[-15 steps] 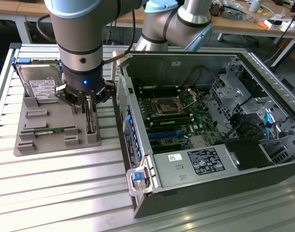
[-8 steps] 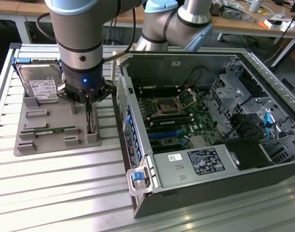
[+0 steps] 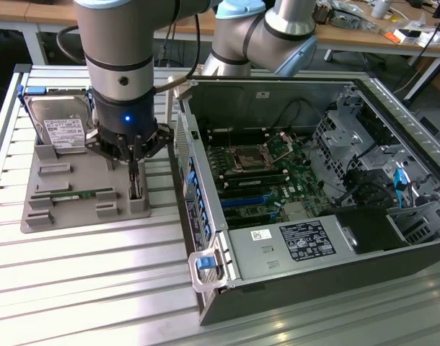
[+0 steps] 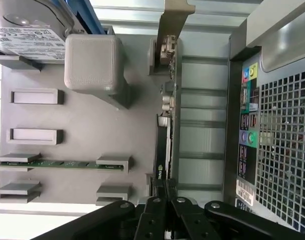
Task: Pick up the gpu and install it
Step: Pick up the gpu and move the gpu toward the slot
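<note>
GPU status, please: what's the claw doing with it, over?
Gripper shut on upper edge of the gpu. The gpu stands on edge in the gray tray, not yet lifted. Nothing above it; computer case close beside.

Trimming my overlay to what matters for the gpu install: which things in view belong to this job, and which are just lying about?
In the job:
gpu, standing on edge in the grey tray
gripper, closed on the gpu's upper edge
open computer case, beside the tray

Lying about:
hard drive, in the tray
memory stick, in another tray slot
</note>
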